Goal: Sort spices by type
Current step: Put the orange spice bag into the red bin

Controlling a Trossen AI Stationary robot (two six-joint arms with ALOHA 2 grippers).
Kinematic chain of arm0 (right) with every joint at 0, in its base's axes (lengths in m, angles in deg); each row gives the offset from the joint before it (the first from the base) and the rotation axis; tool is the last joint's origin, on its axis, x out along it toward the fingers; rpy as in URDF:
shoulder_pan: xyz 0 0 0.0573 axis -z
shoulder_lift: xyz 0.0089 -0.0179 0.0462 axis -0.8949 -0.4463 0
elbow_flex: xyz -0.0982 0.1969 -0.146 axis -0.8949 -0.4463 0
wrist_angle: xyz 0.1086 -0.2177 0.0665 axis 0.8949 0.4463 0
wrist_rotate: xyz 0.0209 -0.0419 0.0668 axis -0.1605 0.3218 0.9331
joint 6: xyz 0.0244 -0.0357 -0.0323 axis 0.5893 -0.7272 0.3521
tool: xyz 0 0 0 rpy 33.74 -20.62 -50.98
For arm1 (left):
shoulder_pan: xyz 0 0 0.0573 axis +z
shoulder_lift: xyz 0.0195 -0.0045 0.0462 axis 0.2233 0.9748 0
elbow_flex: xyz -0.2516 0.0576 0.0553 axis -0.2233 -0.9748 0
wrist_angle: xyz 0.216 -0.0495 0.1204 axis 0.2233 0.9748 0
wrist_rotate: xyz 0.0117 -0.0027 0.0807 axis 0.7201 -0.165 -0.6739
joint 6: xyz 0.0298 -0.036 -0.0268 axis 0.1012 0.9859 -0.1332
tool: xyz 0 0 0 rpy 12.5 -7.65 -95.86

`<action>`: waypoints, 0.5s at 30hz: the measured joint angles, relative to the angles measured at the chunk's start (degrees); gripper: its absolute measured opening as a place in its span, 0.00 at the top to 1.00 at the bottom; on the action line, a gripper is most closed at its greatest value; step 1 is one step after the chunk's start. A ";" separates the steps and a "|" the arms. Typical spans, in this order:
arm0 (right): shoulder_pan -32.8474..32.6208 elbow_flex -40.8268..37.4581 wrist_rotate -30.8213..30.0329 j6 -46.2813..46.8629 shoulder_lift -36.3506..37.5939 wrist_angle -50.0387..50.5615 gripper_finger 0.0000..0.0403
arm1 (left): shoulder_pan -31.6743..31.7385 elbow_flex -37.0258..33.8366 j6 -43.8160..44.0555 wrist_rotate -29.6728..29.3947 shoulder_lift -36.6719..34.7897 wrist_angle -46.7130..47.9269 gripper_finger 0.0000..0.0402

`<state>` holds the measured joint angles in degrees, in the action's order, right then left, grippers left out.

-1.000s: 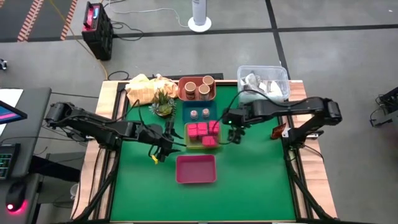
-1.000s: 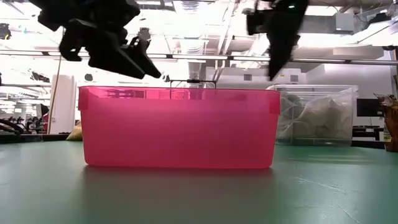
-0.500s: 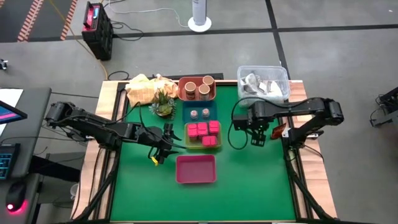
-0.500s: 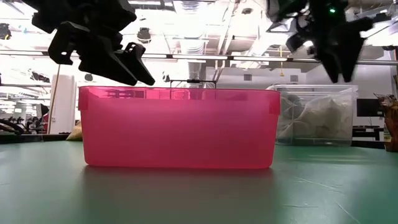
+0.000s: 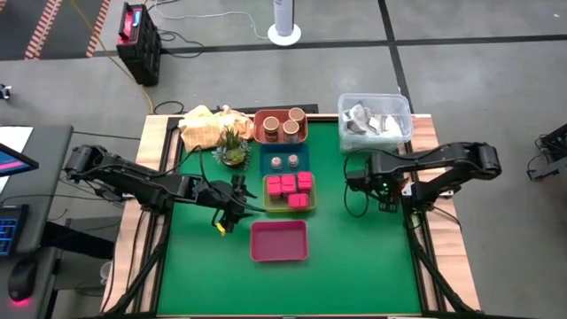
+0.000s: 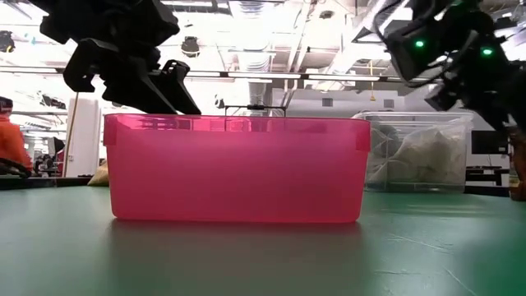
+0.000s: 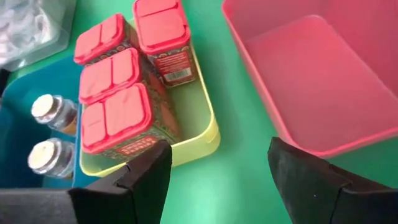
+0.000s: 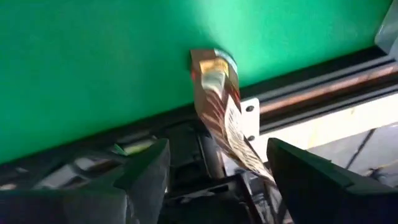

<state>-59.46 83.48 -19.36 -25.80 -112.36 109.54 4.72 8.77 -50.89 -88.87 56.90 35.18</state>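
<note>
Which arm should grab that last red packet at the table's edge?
Right. The right gripper is closing on the red packet; the left gripper waits across the table by the yellow-green tray.

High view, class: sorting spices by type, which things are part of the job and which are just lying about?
Part of the job:
red-lidded tins
tan-lidded jars
tiny pale-topped jars
small red packet
pink tray

Just lying about:
clear tub
small plant
crumpled tan bag
</note>
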 joint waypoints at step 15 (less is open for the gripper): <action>-1.12 -4.99 -2.98 1.59 1.61 -0.71 0.85 | 0.00 -0.01 -1.50 -2.23 0.00 -0.93 0.36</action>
<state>-60.58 78.49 -22.33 -24.21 -110.75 108.84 4.72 8.76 -52.39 -91.10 56.90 34.25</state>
